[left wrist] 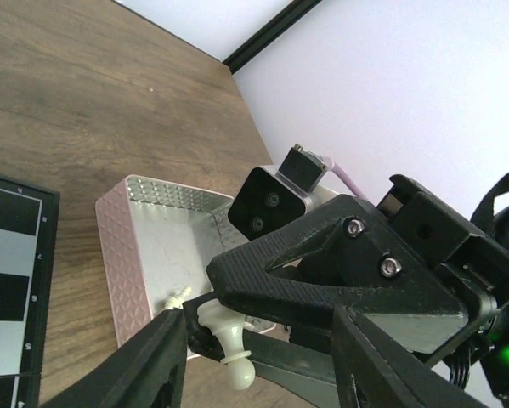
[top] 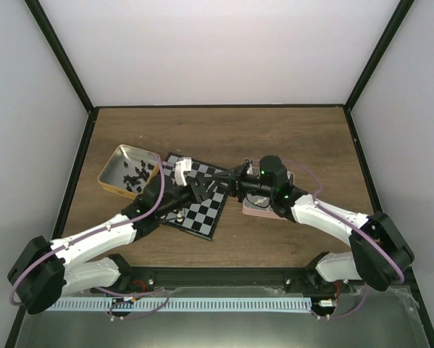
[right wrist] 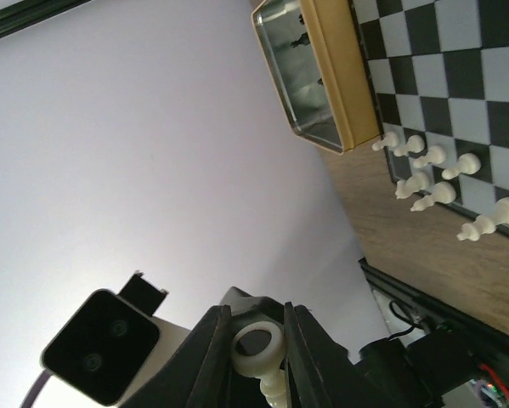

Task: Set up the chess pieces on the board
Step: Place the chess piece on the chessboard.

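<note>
While my right end effector (right wrist: 256,327) pinches a white piece (right wrist: 273,387) over the board (top: 202,210), my left end effector (left wrist: 258,344) is spread wide, with that piece between its fingers (left wrist: 152,365).

You have no readable text, label, brand, number or sign in any view except the small coordinates along the board's edge: the gold tin (top: 109,185), the pink tin (left wrist: 118,255), the white chess pieces (right wrist: 433,156) and the arms (top: 93,248) all show unmarked surfaces.

top: high, looking down | wrists: close, facing each other | shared: board (top: 202,214)
</note>
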### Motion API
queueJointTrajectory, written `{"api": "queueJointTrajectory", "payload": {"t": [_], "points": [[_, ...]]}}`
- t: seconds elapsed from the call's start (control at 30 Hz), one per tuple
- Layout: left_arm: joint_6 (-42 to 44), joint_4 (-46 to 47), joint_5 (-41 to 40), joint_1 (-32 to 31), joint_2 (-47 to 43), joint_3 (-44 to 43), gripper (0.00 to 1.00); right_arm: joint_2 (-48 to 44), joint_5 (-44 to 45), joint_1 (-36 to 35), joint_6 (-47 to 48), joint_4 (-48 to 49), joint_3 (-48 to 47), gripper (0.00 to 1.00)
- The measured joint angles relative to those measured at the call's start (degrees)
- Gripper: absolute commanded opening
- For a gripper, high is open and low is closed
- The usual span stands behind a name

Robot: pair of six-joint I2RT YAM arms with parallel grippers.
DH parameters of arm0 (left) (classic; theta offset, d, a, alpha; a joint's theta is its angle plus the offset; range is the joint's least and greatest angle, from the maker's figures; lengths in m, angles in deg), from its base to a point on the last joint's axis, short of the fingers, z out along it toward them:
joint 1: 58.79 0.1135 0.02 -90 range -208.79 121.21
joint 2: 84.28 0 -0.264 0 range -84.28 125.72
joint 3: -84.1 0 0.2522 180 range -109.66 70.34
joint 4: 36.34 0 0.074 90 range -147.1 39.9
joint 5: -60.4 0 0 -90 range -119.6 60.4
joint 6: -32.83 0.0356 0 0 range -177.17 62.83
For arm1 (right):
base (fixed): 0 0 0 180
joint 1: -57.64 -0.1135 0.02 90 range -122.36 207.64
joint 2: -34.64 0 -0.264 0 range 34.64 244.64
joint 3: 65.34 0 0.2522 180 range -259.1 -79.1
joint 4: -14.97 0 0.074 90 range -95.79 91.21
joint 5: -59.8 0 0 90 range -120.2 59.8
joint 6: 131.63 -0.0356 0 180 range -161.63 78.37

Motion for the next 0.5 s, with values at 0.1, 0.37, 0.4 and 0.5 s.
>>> {"api": "queueJointTrajectory", "payload": {"t": [0.1,0.37,0.4,0.5], "points": [[-0.04,0.52,-2.21,-1.09,0.26,0.00,0.37,0.24,-0.26,-0.17,-1.99,2.01,0.04,0.19],[-0.04,0.00,-7.23,-2.03,0.28,-0.02,0.20,1.05,0.13,-0.07,-4.74,4.72,0.17,0.19],[0.00,-0.17,-7.56,-2.12,0.28,-0.04,0.18,1.07,0.17,-0.07,-4.90,4.74,0.17,0.19],[0.09,-0.76,-8.37,-2.29,0.28,-0.11,0.12,1.09,0.28,-0.07,-4.92,4.66,0.20,0.19]]}}
